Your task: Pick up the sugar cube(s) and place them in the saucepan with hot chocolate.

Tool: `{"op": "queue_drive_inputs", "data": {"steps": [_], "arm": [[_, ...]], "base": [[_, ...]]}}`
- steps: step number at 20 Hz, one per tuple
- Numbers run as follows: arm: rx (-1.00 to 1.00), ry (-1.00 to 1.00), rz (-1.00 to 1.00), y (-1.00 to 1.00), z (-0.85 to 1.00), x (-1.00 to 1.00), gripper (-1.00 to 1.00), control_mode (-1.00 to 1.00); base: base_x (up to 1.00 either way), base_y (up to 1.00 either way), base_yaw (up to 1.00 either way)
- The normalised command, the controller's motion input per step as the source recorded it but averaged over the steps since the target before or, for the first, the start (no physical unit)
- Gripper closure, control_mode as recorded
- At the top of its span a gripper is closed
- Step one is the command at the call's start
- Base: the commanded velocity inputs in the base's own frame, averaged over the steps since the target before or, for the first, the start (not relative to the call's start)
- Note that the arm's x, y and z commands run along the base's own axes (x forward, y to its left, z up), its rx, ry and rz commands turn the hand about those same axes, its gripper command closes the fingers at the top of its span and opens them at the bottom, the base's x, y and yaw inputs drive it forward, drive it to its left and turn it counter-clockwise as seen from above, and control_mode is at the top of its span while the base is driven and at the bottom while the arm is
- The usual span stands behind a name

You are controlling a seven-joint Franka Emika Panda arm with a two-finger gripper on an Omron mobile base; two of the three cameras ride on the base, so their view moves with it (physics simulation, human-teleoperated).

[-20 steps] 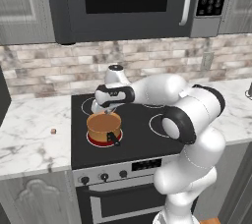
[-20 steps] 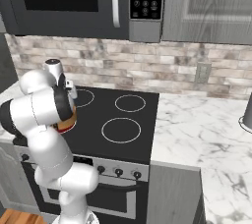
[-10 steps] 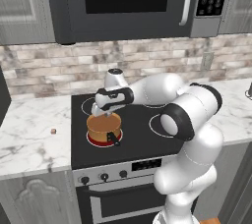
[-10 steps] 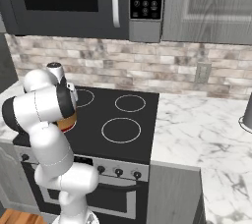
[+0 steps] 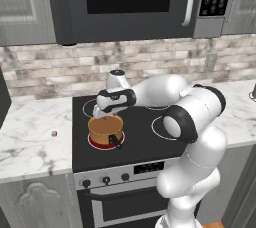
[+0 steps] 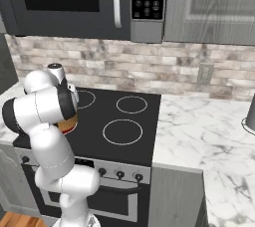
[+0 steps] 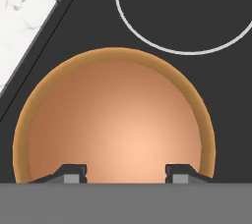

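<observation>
Black glass stovetop (image 5: 145, 137): the round copper-orange saucepan with hot chocolate (image 5: 105, 129) is seen on its front-left burner, the claw (image 7: 125, 175) held released above it. One pale tan sugar cube (image 5: 54, 133) waits on the marble worktop (image 5: 30, 147), likely to be fetched next.

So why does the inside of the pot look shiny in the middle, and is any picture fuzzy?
In the hand view, the round copper-orange saucepan glows paler at the centre of its brown surface and darker at the rim, a soft rendered sheen. In the left base view, the tiny tan cube on the white marble counter is a blurry speck.
</observation>
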Motion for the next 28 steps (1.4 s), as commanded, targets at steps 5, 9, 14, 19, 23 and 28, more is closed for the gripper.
{"op": "queue_drive_inputs", "data": {"steps": [5,9,14,19,23,28], "arm": [[0.0,0.0,0.0,0.0,0.0,0.0,-1.0,-1.0],[0.0,-0.02,0.0,0.0,0.04,0.0,-1.0,-1.0],[0.0,-0.04,0.0,0.0,0.15,0.0,-1.0,-1.0],[0.0,-0.07,0.0,0.0,0.22,-0.01,-1.0,-1.0],[0.0,-0.12,0.0,0.06,0.29,-0.04,-1.0,-1.0],[0.0,-0.15,0.01,0.47,0.32,-0.12,-1.0,-1.0]], "base": [[0.0,0.0,0.0],[0.0,0.0,0.0],[0.0,0.0,0.0],[0.0,0.0,0.0],[0.0,0.0,0.0],[0.0,0.0,0.0]]}}
